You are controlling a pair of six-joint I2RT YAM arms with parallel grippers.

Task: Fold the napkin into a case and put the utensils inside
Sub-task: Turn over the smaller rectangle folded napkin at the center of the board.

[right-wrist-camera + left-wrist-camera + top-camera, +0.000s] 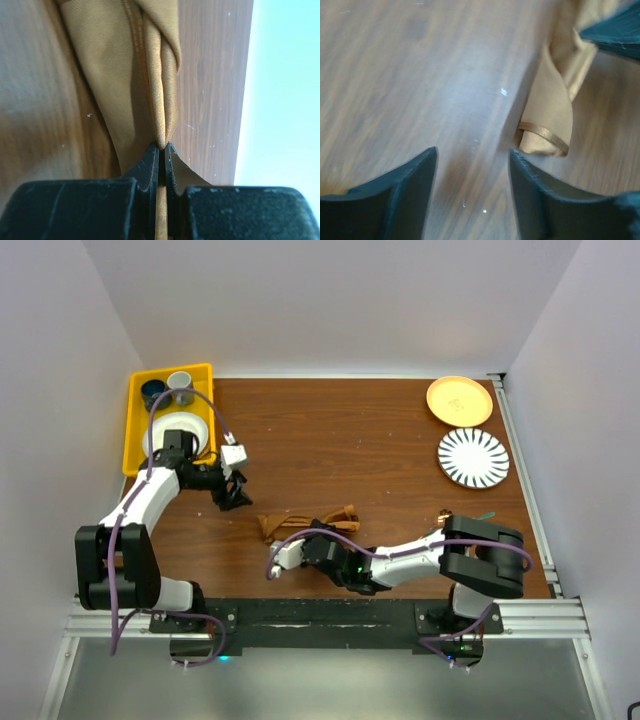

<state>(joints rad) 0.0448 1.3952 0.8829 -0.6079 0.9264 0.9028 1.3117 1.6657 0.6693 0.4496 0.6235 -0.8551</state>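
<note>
1. top external, 10 o'clock: yellow tray (135, 445) of hard plastic holding cups (180, 380) and a white plate (196, 430). not task items.
2. left gripper (236, 496) sits at 9 o'clock of the napkin (300, 523), near its end. on the left wrist view the left gripper (472, 185) is spread and empty over the bare wood table (395, 75). the napkin's hemmed, rolled end (545, 130) lies at 2 o'clock of it, not touching.
3. napkin is near centre, toward 6 o'clock: soft rust-brown cloth bunched into a long twisted strip. no flat case yet.
4. right gripper (333, 532) is on the strip's 3 o'clock half. on the right wrist view the right gripper (161, 150) is pressed together on a thin doubled fold of napkin (125, 75), with a fine weave and a stitched hem.
5. utensils (443, 512) at 4 o'clock by the right arm's base, partly hidden: thin, shiny copper-green metal, outside the cloth.
6. 2 o'clock: round yellow plate (459, 400) and striped plate (473, 457), both rigid.
7. risks, my judgement:
   - the pinch is only on an edge fold, so a pull could slip it free or twist the strip tighter.
   - the left claw could close on table and miss the low rolled end.
   - slick cutlery may slide out of a loose pocket.
</note>
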